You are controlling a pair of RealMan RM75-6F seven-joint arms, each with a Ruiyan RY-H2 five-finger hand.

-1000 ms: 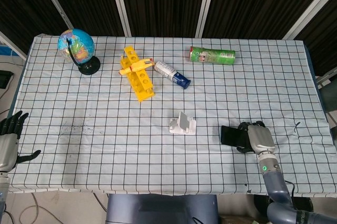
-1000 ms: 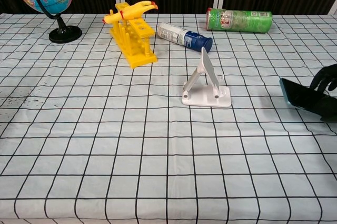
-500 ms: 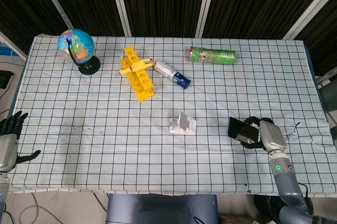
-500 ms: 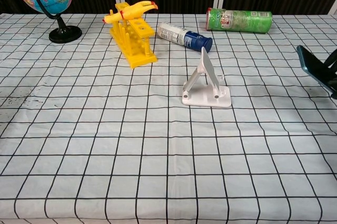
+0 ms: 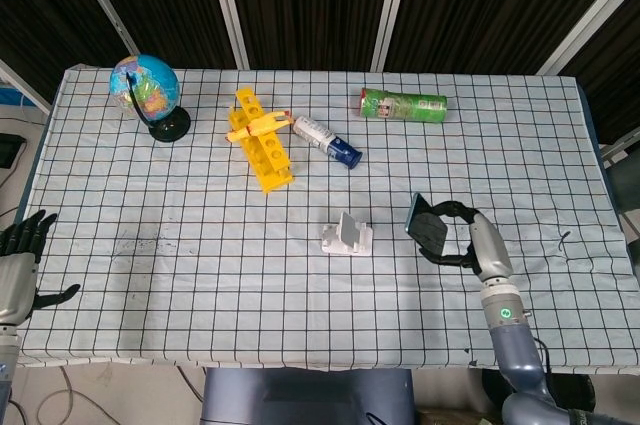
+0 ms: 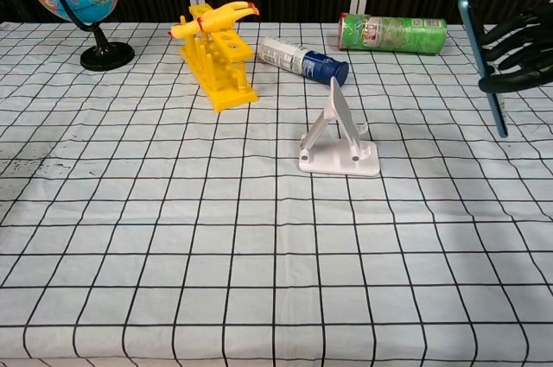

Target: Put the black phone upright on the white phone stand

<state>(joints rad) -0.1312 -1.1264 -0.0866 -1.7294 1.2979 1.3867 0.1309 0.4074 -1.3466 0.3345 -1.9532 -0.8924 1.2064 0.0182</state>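
Observation:
My right hand grips the black phone in the air, turned nearly upright on its edge. The phone hangs to the right of the white phone stand, apart from it. The stand sits near the middle of the checked table with its sloped back plate bare. My left hand rests at the table's front left edge in the head view, fingers spread and holding nothing.
A yellow rack with a yellow toy and a blue-and-white can lie behind the stand. A green tube lies at the back right. A globe stands at the back left.
My right hand has lifted the phone off the table, tipped it from flat to nearly upright, and carried it left toward the stand. The left hand has not moved.

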